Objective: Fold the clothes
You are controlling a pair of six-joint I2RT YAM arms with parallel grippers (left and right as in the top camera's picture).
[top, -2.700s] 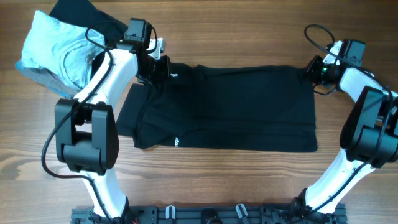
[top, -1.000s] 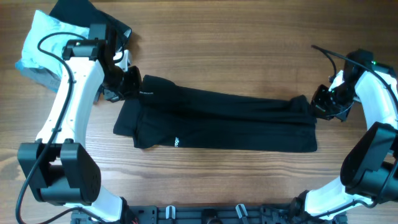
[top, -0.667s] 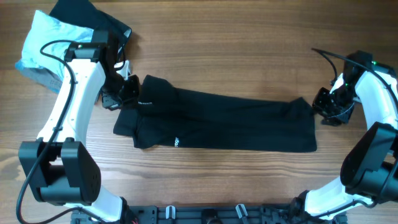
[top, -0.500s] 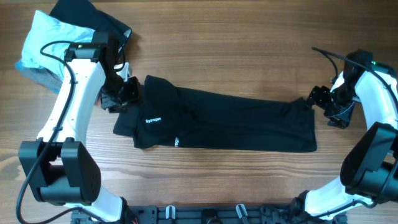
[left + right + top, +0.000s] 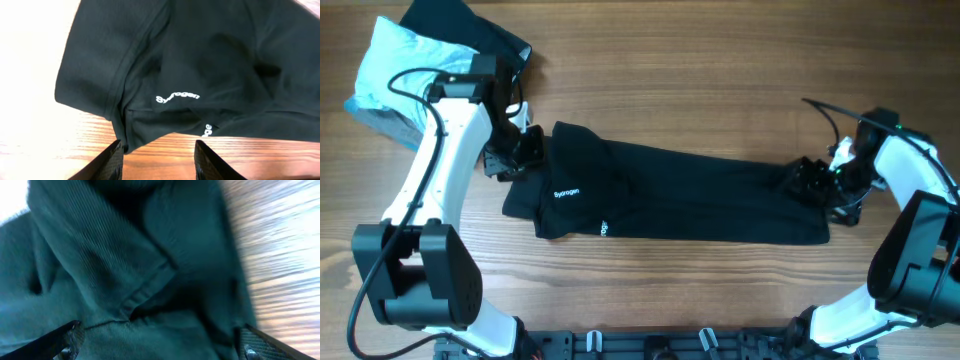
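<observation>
Item one: the black T-shirt (image 5: 680,195) is lying across the middle of the overhead frame on the wooden table (image 5: 720,60). It is gathered lengthwise into a long band, with the sleeve end at the left and the hem at the right, and white lettering (image 5: 566,193) is showing near the left end. Item two: the left gripper (image 5: 520,152) is hanging at the shirt's upper left corner. In my left wrist view I am seeing its jaws standing apart and holding nothing, above the sleeve edge and bare wood. Item three: the right gripper (image 5: 808,180) is sitting over the shirt's upper right corner. In my right wrist view its fingers (image 5: 65,337) are spreading wide at the bottom corners of the frame, with bunched cloth lying between them unpinched. Item four: a light blue shirt (image 5: 395,75) and a second dark garment (image 5: 470,30) are lying in the upper left corner of the overhead frame, apart from the T-shirt.
</observation>
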